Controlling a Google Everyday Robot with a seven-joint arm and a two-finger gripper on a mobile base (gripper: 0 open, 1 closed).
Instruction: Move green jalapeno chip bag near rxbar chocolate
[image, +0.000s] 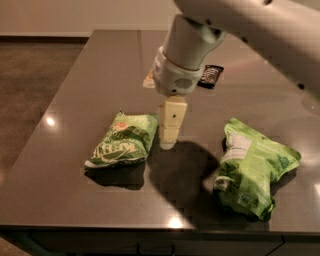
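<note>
Camera view, single moment, contents of one dark grey tabletop with a glossy finish and several small light reflections. Item one: green jalapeno chip bag, small, crinkly, light green with white lettering and a reddish-orange round mark at its far end; lies flat at the left-centre of the tabletop, long axis running from near-left to far-right. Item two: rxbar chocolate, small flat bar in a black wrapper with pale lettering lines; lies at the far side, right of centre, well apart from the chip bag and partly hidden by the arm. Item three: larger green bag, puffy, with a white label panel; sits at the near right, well apart from both other items. Small pale shape beside the arm: the pincer's other finger, mostly hidden behind the arm. Robot arm, white, enters from the upper right and ends above the centre of the tabletop. Pincer, cream-coloured, points down at a slant, just beside the right edge of the chip bag, between that bag and the larger bag; holds nothing visible. Spread or pressed together: cannot tell. Contact with bag: none. Contact with tabletop: cannot tell. Dark shadow falls on the tabletop right of the pincer.
</note>
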